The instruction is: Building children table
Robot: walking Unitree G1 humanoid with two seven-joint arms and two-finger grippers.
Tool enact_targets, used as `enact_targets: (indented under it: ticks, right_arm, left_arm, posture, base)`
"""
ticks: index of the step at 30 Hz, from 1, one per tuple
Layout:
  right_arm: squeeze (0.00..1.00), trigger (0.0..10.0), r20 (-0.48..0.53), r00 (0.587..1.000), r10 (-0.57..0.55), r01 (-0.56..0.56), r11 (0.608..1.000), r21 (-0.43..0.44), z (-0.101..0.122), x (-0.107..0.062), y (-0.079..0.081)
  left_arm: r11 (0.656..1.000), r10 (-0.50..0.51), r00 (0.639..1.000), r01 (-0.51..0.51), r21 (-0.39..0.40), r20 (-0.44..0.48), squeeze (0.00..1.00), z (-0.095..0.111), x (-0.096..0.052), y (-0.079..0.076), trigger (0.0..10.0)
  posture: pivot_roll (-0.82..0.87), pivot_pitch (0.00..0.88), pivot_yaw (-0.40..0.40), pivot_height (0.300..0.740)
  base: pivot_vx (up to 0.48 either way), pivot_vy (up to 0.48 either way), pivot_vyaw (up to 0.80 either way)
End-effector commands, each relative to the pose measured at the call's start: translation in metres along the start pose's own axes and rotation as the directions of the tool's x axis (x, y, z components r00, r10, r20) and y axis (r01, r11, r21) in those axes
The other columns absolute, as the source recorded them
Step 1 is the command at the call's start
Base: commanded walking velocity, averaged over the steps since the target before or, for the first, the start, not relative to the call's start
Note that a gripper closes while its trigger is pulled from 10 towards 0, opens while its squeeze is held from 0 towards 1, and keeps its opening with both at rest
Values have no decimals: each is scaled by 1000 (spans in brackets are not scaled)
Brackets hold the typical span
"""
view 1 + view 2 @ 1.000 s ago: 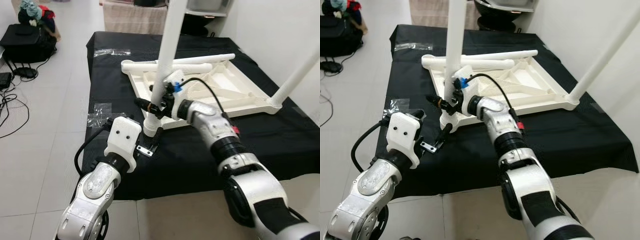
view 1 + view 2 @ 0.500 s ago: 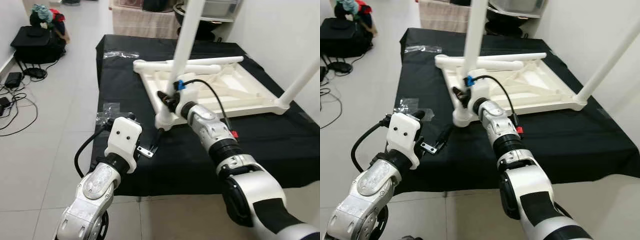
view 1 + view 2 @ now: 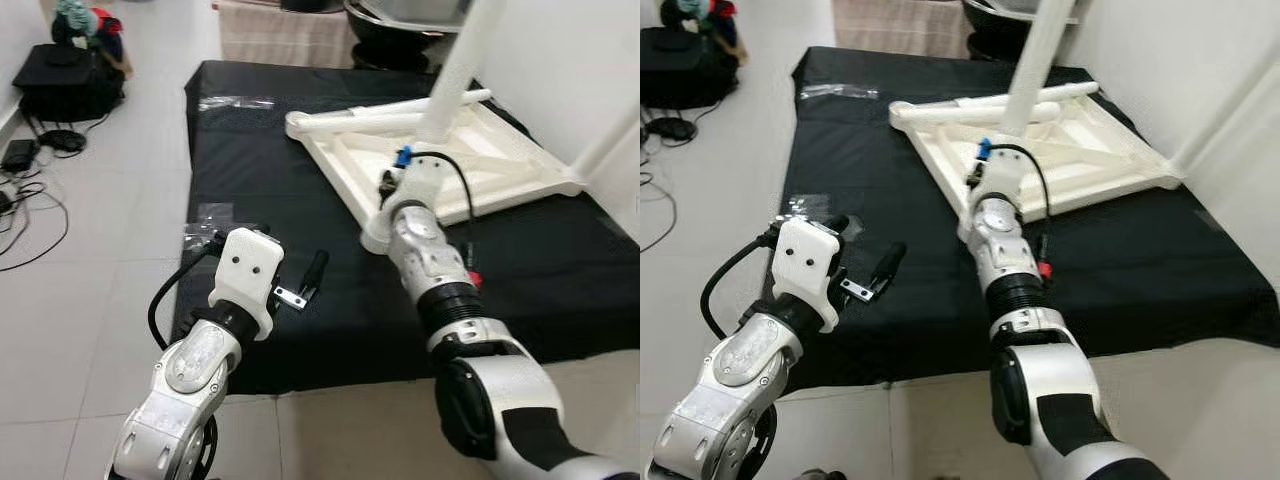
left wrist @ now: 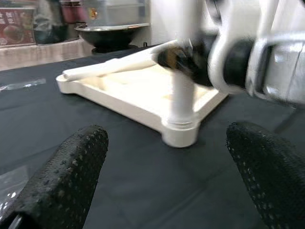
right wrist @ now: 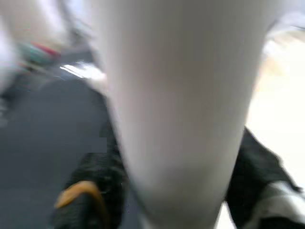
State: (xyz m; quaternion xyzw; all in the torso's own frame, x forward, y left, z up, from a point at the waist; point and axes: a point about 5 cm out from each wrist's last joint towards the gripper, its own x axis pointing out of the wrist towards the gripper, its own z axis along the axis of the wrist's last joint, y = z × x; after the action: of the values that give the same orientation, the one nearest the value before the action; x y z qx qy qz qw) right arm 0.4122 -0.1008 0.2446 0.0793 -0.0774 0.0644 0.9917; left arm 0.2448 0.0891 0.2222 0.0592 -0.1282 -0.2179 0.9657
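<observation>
White plastic table leg standing in corner socket of upturned tabletop, on black cloth.

Looks light, stiff and smooth, likely slippery; best gripped low, close above the socket. Long axis near upright, leaning slightly, foot end up and out of frame. Right gripper closed around leg just above socket. Left gripper wide open, holding nothing. Loose second leg lying along far edge.

Pale tiled floor surrounds a black-draped worktop. A white wall runs along its right edge; a black bag (cables beside it) sits far left.
</observation>
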Motion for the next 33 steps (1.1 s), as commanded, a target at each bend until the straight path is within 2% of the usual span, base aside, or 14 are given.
enact_targets:
  ticks: [1, 7, 10, 12, 13, 15, 17, 18, 20, 22, 23, 24, 25, 33]
  right_arm:
    - [1000, 10000, 102, 989, 104, -104, 995, -7, 23, 4, 14]
    - [1000, 10000, 76, 983, 166, -166, 986, -10, 21, 4, 12]
    - [1000, 10000, 17, 920, 391, -391, 919, 56, 16, 0, 15]
    - [1000, 10000, -3, 856, 517, -515, 854, 75, 13, -5, 17]
    - [1000, 10000, -16, 771, 636, -633, 770, 78, 12, -13, 18]
    - [1000, 10000, -16, 771, 636, -633, 770, 78, 12, -13, 18]
    - [1000, 10000, -51, 621, 783, -779, 623, 78, 7, -28, 19]
    - [1000, 10000, -51, 621, 783, -779, 623, 78, 7, -28, 19]
    - [1000, 10000, -61, 512, 857, -851, 515, 101, 4, -36, 19]
    - [1000, 10000, -61, 512, 857, -851, 515, 101, 4, -36, 19]
    - [831, 10000, -65, 466, 882, -877, 471, 99, 1, -39, 19]
    - [831, 10000, -65, 466, 882, -877, 471, 99, 1, -39, 19]
    - [0, 10000, -80, 407, 910, -905, 414, 99, -2, -44, 20]
    - [0, 10000, -180, 447, 876, -888, 459, 29, -17, -40, 22]
  left_arm:
    - [1000, -8, 1000, 8, -3, -12, 0, -1, -1, -2, 10000]
    - [1000, -6, 1000, 6, -3, -12, 0, -1, 0, -2, 10000]
    - [1000, -5, 1000, 5, -1, -14, 0, -2, -1, -2, 10000]
    - [1000, -4, 1000, 4, 0, -14, 0, -2, -1, -1, 10000]
    - [1000, -4, 1000, 4, 2, -14, 0, -1, -1, -1, 10000]
    - [1000, -4, 1000, 4, 2, -14, 0, -1, -1, -1, 10000]
    - [1000, -5, 1000, 5, 3, -11, 0, -1, -1, 0, 10000]
    - [1000, -5, 1000, 5, 3, -11, 0, -1, -1, 0, 10000]
    - [1000, -6, 1000, 6, 2, -10, 0, -1, -1, -1, 10000]
    - [1000, -6, 1000, 6, 2, -10, 0, -1, -1, -1, 10000]
    - [1000, -7, 1000, 7, 2, -10, 0, -1, -1, -1, 10000]
    - [1000, -7, 1000, 7, 2, -10, 0, -1, -1, -1, 10000]
    - [1000, -7, 1000, 7, 2, -11, 0, -1, -1, -1, 10000]
    - [1000, -10, 1000, 10, 1, -13, 0, -1, -2, -2, 10000]
  posture:
    - [67, 137, -144, 740]
    - [69, 137, -146, 740]
    - [69, 138, -146, 740]
    - [72, 138, -145, 740]
    - [72, 138, -145, 740]
    - [72, 138, -145, 740]
    - [72, 138, -142, 740]
    - [72, 138, -142, 740]
    - [73, 131, -142, 740]
    - [73, 131, -142, 740]
    - [75, 131, -142, 740]
    - [75, 131, -142, 740]
    - [76, 127, -143, 740]
    - [77, 123, -142, 740]
  base:
    - [0, 0, 0]
    - [0, 0, 0]
    - [0, 0, 0]
    - [0, 0, 0]
    - [0, 0, 0]
    - [0, 0, 0]
    - [0, 0, 0]
    - [0, 0, 0]
    - [0, 0, 0]
    - [0, 0, 0]
    - [0, 0, 0]
    - [0, 0, 0]
    - [0, 0, 0]
    - [0, 0, 0]
